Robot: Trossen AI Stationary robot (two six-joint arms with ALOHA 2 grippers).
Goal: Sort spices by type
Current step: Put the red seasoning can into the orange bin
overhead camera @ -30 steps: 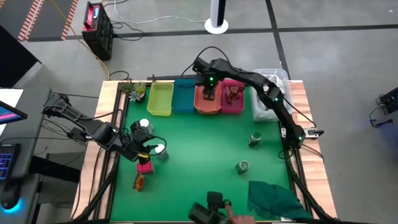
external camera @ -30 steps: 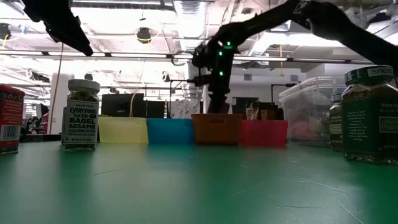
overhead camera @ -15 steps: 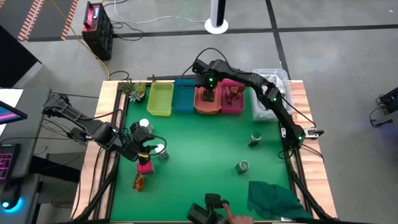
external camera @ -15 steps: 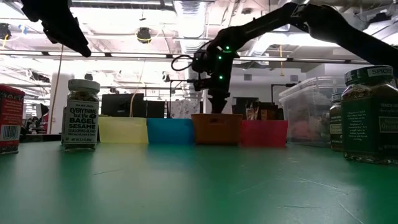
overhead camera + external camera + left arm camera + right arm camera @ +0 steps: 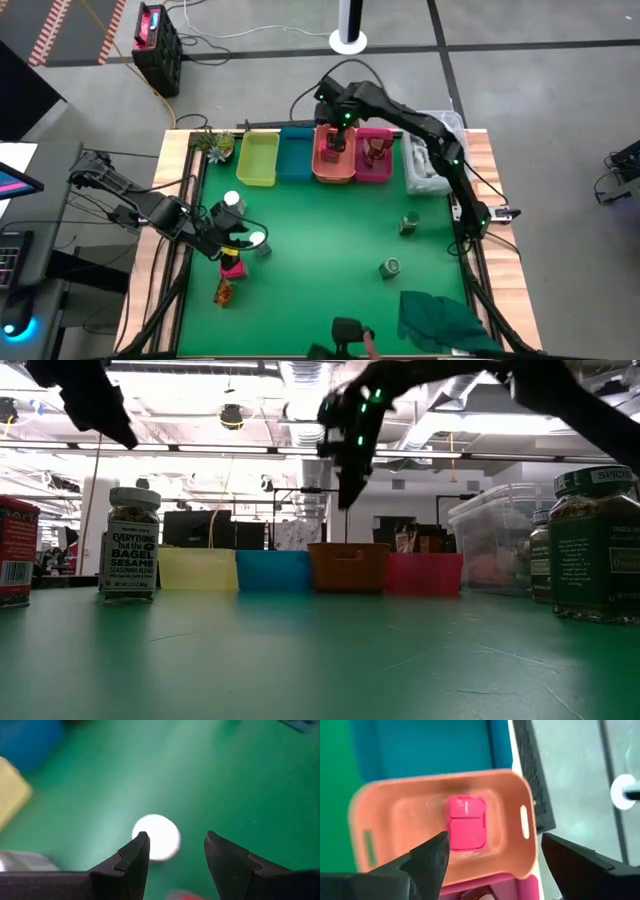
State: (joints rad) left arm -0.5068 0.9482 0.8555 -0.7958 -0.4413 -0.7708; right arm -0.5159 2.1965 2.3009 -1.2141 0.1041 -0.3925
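My right gripper point(image 5: 495, 865) is open and hangs high above the orange bin point(image 5: 335, 160), where a pink-red cube packet point(image 5: 466, 821) lies flat on the floor; the low view shows that gripper point(image 5: 348, 455) well above the rim. My left gripper point(image 5: 177, 855) is open near the table's left edge, just above a white-capped jar point(image 5: 156, 837), touching nothing. A second white-capped jar point(image 5: 232, 201) stands beside it. Another pink-red packet point(image 5: 233, 268) and a brown-orange piece point(image 5: 223, 292) lie nearer. Two round green jars point(image 5: 410, 224) point(image 5: 390, 267) stand on the right.
Yellow point(image 5: 257, 158), blue point(image 5: 296, 155), orange and pink point(image 5: 374, 160) bins line the far edge, with a clear tub point(image 5: 425, 165) to their right. A dark item sits in the pink bin. A dark green cloth point(image 5: 445, 320) lies at the near right corner. A person's hand point(image 5: 368, 345) shows at the near edge.
My right gripper has risen straight up out of the orange bin and now hangs high above it. The pink-red packet has stayed in the bin.
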